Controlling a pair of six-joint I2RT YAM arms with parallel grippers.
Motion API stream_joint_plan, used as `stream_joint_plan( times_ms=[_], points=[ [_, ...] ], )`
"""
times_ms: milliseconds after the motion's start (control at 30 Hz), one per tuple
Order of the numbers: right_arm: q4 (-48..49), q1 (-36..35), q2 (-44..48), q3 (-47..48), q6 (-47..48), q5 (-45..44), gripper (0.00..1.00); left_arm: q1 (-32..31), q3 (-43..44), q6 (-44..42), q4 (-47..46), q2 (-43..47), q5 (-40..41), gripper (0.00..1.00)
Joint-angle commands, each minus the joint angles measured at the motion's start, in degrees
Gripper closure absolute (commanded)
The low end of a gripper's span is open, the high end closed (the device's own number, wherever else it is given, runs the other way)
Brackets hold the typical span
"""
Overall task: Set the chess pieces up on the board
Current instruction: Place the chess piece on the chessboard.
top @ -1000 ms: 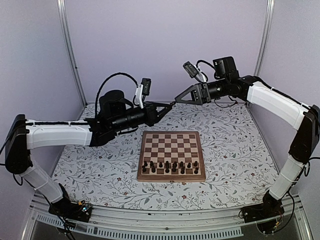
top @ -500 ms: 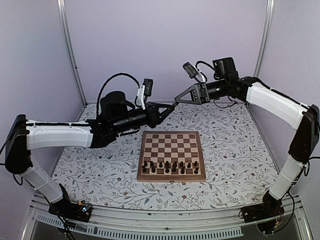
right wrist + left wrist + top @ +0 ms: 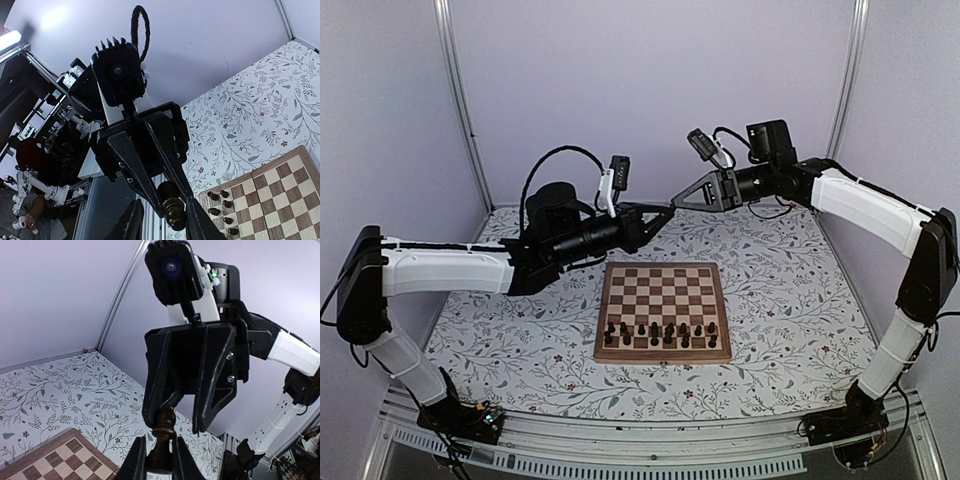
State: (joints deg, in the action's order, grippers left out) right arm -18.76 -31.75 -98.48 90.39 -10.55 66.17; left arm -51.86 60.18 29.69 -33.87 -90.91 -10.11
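My left gripper (image 3: pixel 665 212) is shut on the base of one dark chess piece (image 3: pixel 162 427) and holds it in the air behind the board (image 3: pixel 663 292). My right gripper (image 3: pixel 678 200) meets it tip to tip. Its fingers stand open around the piece's head, one of them touching it. In the left wrist view my own fingers (image 3: pixel 141 460) clamp the piece. In the right wrist view the piece (image 3: pixel 174 212) sits between my spread fingers (image 3: pixel 132 222), with a gap on one side. Several dark chess pieces (image 3: pixel 660 333) stand in the board's near rows.
The floral table surface (image 3: pixel 520 320) surrounds the board on all sides. Purple walls with metal corner posts (image 3: pixel 460 100) close the back and sides. Both arms stretch high over the back of the table.
My left gripper has drifted slightly right, and both tips have stayed joined at the piece. The pieces on the board have not moved.
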Motion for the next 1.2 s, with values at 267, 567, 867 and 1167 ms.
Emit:
stream_joint_plan(
  times_ms=[267, 567, 867, 1167],
  points=[
    [2.2, 0.0, 0.5, -1.2, 0.1, 2.7, 0.92, -0.6, 2.8, 0.7, -0.2, -2.7, 0.4, 0.85],
    [-11.9, 1.2, 1.6, 1.9, 18.8, -14.2, 0.97, -0.4, 2.6, -9.7, 15.9, 4.8, 2.7, 0.64],
    [-18.0, -1.8, 6.6, -4.2, 36.8, -29.7, 0.96, 4.3, 2.5, -18.1, 23.1, 9.2, 12.5, 0.58],
    [-18.6, -16.2, 13.8, -20.4, 50.7, -44.0, 0.94, 12.8, -2.0, -16.5, 24.9, 10.2, 9.9, 0.57]
  ],
)
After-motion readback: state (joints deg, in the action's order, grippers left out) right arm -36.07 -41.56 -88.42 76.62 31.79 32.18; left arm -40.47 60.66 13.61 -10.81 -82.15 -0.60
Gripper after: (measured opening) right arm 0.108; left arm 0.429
